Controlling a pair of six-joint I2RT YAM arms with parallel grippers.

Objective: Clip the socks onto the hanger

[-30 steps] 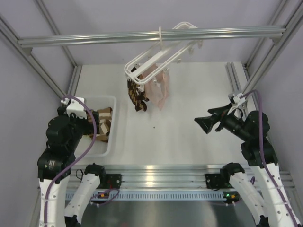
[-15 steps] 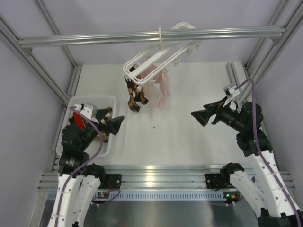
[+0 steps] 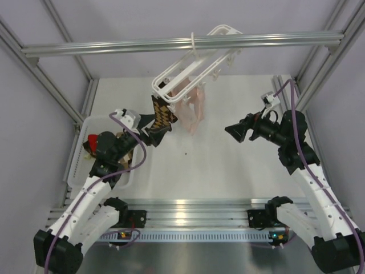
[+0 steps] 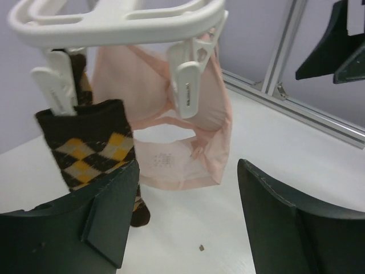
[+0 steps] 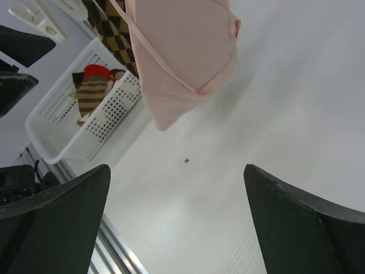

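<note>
The white hanger point(image 3: 194, 63) hangs tilted from the rail. A dark brown sock with a yellow-tan diamond pattern point(image 3: 161, 117) hangs from one of its clips point(image 4: 57, 91), and pale pink socks point(image 3: 191, 105) hang beside it. My left gripper point(image 3: 149, 134) is open and empty, its left finger just in front of the patterned sock point(image 4: 91, 142), below the hanger point(image 4: 114, 17). My right gripper point(image 3: 234, 130) is open and empty, right of the pink socks point(image 5: 182, 57). A brown-and-cream striped sock point(image 5: 91, 97) lies in the basket.
A white perforated basket point(image 3: 76, 162) stands at the left and holds socks and a red item point(image 5: 94, 73). The grey aluminium rail point(image 3: 182, 43) spans the back. Frame posts rise at both sides. A small dark speck point(image 3: 186, 152) lies on the table.
My left arm has swung from above the basket back and right to the hanging patterned sock. My right arm has moved left and back. The hanger has swung slightly.
</note>
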